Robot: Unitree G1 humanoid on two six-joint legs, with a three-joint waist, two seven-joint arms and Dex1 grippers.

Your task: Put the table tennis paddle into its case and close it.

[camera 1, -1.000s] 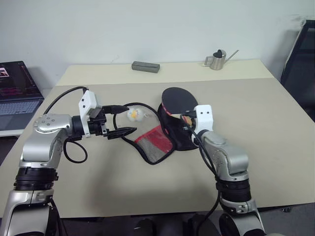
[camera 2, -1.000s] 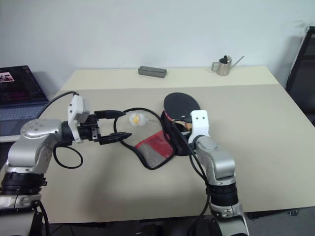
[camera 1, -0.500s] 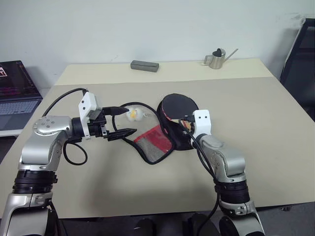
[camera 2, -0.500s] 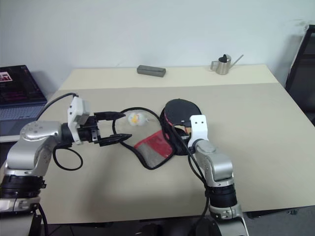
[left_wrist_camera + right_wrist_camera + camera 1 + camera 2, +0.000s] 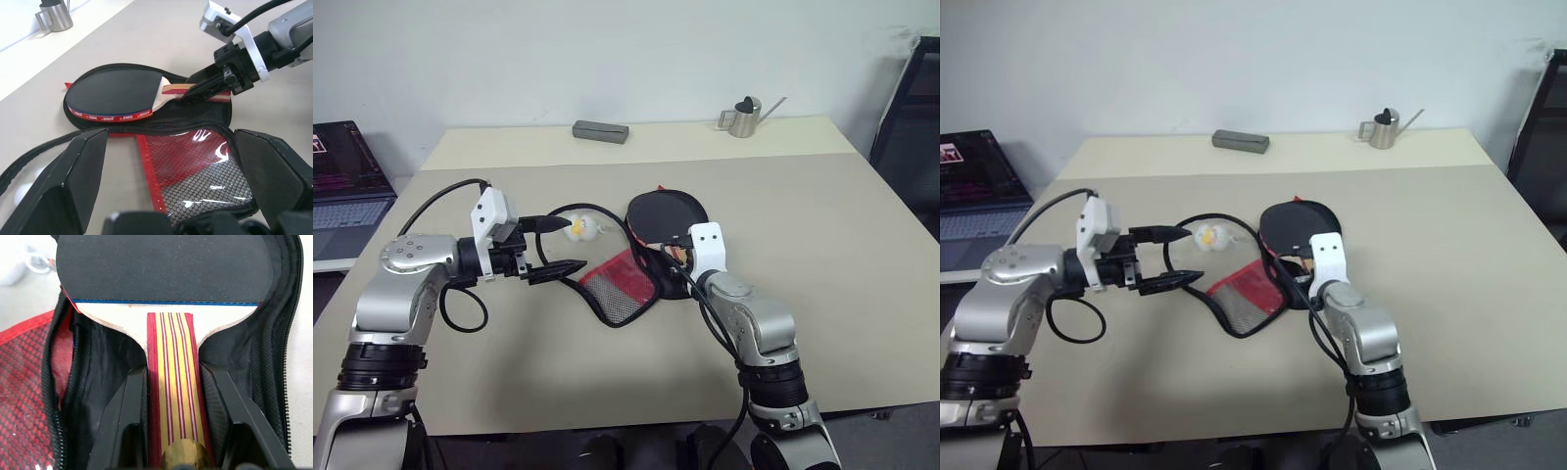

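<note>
The table tennis paddle [image 5: 668, 210] has a black blade and a red-and-wood striped handle [image 5: 173, 396]. It lies over the black lower half of the open case [image 5: 215, 115] at mid table. My right gripper [image 5: 173, 372] is shut on the handle, one finger on each side. The case's red mesh flap [image 5: 622, 281] is folded out toward the left, and its white-yellow duck charm [image 5: 579, 227] lies to the left. My left gripper [image 5: 560, 244] hovers open just left of the flap, near the charm, with nothing held.
At the table's far edge lie a grey block [image 5: 601, 131] and a small metal watering can [image 5: 742, 117]. A laptop [image 5: 344, 188] sits on a lower surface to the left. A dark frame [image 5: 913, 108] stands beyond the right edge.
The paddle's blade has tipped down from a raised angle to lie flatter on the case's lower half. The left gripper has stayed where it was.
</note>
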